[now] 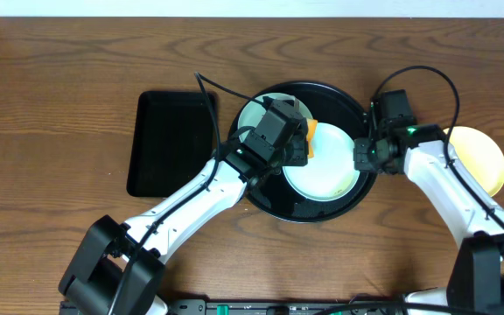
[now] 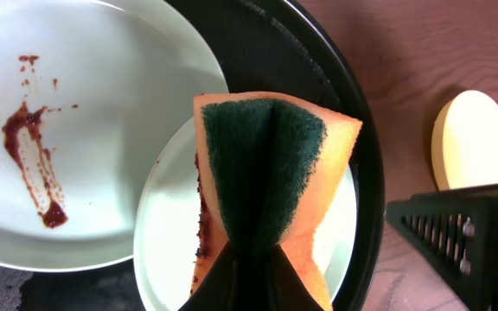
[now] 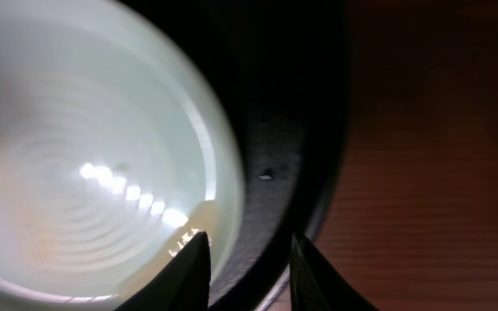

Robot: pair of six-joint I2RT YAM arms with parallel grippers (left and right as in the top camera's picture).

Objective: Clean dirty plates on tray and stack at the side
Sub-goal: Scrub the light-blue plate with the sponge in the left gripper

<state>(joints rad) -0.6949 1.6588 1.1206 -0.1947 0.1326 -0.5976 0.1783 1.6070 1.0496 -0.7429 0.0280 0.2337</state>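
The left end effector (image 2: 251, 276) pinched a soft folded sponge (image 2: 271, 164) over a mint plate (image 1: 322, 166) on the tray (image 1: 322, 215), while the right end effector (image 3: 247, 268), spread, sat at its rim, likely the surest hold on stiff, slick ware.

Smeared mint plate (image 2: 102, 104), second mint plate (image 1: 326, 175) on black tray (image 1: 313, 211); yellow plate (image 1: 479, 157) outside.
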